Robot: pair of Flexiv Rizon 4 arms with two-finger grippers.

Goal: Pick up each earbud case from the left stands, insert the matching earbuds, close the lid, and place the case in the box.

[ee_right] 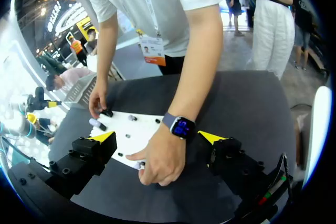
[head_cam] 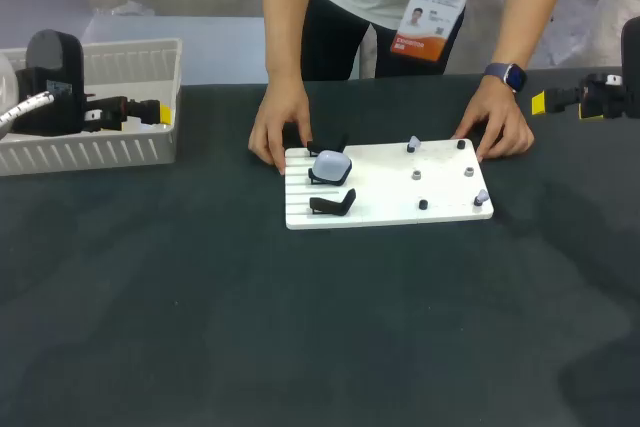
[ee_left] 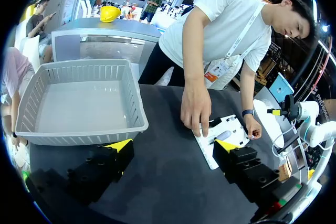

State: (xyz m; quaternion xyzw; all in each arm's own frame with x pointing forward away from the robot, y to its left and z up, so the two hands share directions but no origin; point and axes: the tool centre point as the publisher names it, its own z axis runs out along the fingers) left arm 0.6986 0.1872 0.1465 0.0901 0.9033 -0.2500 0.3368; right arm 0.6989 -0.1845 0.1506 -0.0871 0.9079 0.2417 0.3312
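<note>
A white board point(head_cam: 390, 209) lies mid-table. Black stands line its left side, and a pale earbud case point(head_cam: 331, 164) rests on the middle one. The near stand point(head_cam: 335, 205) is bare. Small earbuds point(head_cam: 481, 196) sit on pegs at the right. A person's hands point(head_cam: 278, 125) hold the board's far corners. My left gripper point(head_cam: 166, 113) hangs open over the basket's right end. My right gripper point(head_cam: 538, 103) is open at the far right, with nothing in it. In the right wrist view the person's watch-wearing hand point(ee_right: 160, 161) presses the board point(ee_right: 142, 125) ahead of my open gripper point(ee_right: 157, 139).
A white slatted basket point(head_cam: 120, 152) stands at the far left, seen empty in the left wrist view as basket point(ee_left: 79, 103) ahead of my left gripper point(ee_left: 170, 150). Dark cloth covers the table point(head_cam: 300, 327). The person leans over the far edge.
</note>
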